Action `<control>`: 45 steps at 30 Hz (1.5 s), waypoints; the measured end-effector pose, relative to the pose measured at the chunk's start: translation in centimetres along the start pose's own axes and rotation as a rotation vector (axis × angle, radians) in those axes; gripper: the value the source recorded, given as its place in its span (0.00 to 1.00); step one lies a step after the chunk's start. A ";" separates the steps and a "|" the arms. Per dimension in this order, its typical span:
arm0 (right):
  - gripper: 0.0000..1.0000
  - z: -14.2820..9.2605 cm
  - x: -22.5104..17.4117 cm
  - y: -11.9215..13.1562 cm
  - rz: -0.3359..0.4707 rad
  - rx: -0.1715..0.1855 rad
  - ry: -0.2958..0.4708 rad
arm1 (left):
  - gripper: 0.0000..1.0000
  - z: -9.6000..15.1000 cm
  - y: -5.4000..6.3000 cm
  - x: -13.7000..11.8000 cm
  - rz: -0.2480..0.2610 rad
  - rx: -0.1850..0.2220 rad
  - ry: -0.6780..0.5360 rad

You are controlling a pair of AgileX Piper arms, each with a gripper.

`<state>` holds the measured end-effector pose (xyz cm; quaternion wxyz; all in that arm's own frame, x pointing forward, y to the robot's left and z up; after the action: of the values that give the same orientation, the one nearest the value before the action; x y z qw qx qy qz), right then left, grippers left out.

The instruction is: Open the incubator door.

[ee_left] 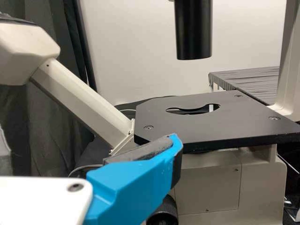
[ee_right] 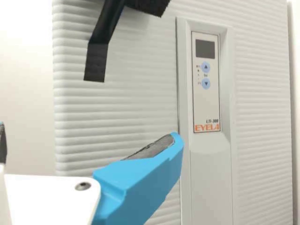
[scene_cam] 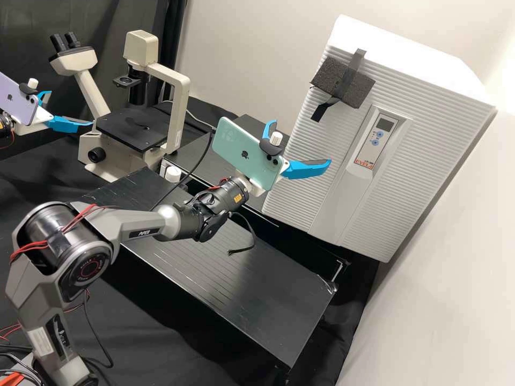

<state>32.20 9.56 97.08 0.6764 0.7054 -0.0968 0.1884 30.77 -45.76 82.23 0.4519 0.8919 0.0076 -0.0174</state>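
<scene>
High view: incubator door (scene_cam: 413,155) closed, at right. Right gripper (scene_cam: 303,141) wide open, empty, near it; left gripper (scene_cam: 71,108) open, empty, near microscope (scene_cam: 182,110).
Left wrist view: black microscope stage (ee_left: 187,129).
Right wrist view: door's control panel (ee_right: 206,108).

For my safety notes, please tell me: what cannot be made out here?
- Inside of the incubator: high view, behind its closed door.
- Foam block, upper part: right wrist view, cut by top edge.
- Microscope, top: left wrist view, cut by top edge.
- Panel, button labels: high view, too small.
</scene>
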 end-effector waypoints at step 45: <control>0.00 -0.4 1.2 -0.3 -0.009 -0.030 -0.034 | 1.00 0.0 0.0 0.0 0.000 0.000 0.000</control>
<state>33.33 10.10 97.32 0.6861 0.6987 -0.1076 0.1719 30.77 -45.76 82.23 0.4519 0.8919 0.0076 -0.0174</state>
